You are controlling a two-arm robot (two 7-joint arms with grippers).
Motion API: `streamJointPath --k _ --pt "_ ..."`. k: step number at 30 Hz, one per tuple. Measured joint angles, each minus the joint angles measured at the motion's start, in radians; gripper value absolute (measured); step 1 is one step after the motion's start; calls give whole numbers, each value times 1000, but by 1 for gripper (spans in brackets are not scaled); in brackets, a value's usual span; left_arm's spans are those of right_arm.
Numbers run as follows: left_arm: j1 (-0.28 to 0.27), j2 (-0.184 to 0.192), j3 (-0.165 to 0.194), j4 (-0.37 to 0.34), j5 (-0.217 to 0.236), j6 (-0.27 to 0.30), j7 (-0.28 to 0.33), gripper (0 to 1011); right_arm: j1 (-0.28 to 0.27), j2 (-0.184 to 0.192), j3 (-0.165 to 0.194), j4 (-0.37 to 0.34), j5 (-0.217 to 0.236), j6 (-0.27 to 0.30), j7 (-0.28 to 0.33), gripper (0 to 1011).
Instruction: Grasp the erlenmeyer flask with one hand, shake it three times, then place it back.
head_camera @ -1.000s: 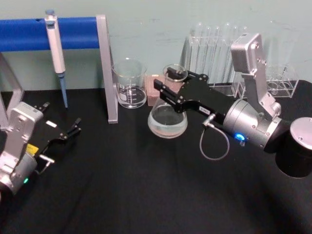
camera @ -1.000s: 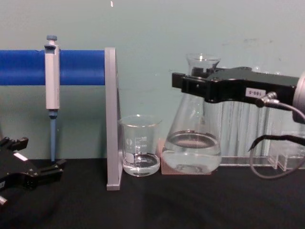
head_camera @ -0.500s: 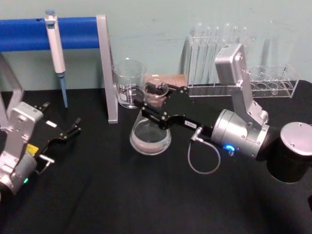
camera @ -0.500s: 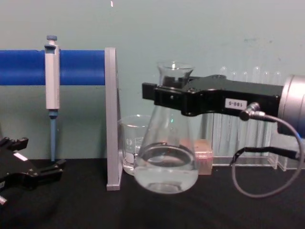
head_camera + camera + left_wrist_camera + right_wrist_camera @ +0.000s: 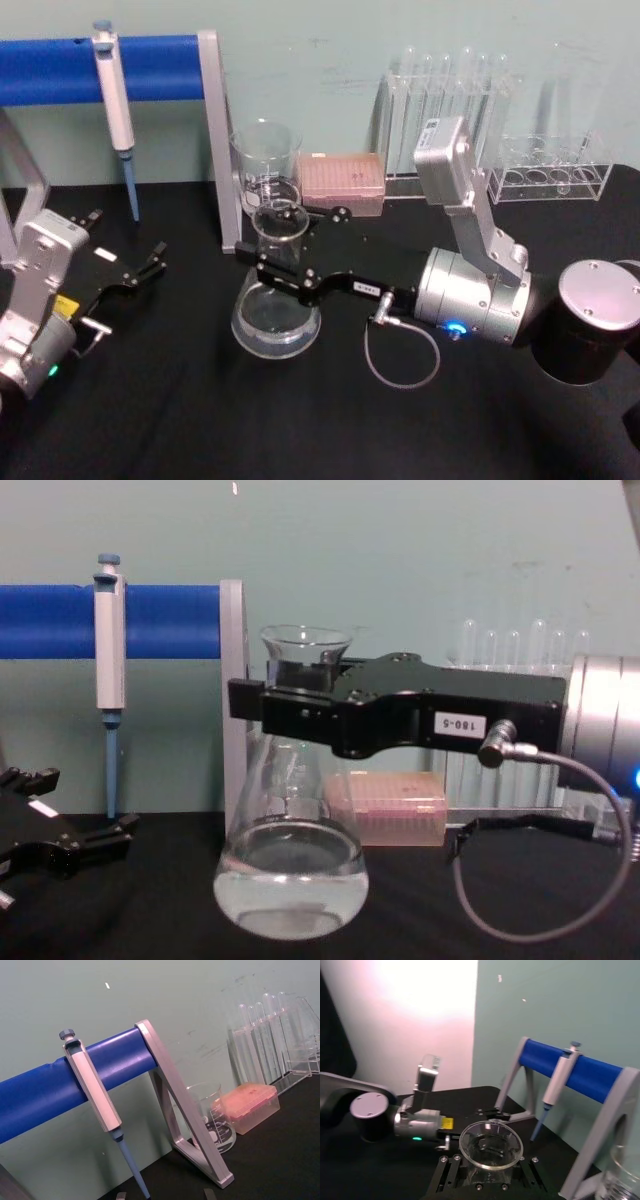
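The black flat-jawed right pincer [image 5: 290, 705] stays clamped on the neck of the clear glass conical erlenmeyer flask [image 5: 290, 880], which has swung left, clear of the pink plastic box [image 5: 388, 808], above the black tabletop [image 5: 300, 430]: a shake stroke, I'd say; the black left pincer [image 5: 150, 262] lies parked, jaws apart

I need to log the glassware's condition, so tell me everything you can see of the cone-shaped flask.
The flask is clear glass, cone-shaped, with a wide round base, a narrow neck and a flared open rim. Clear liquid fills its lowest part. It is upright, in front of the beaker and the pink box. The right gripper is clamped around its neck, just below the rim. Whether its base touches the black table cannot be told.
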Motion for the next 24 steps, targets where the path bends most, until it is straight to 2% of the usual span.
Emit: streamJointPath --k 13,24 --pt "0 0 0 0 0 0 0 1001 16 30 -44 -7 32 -21 47 448" --pt "0 0 0 0 0 0 0 1001 20 33 -36 5 37 -38 12 448"
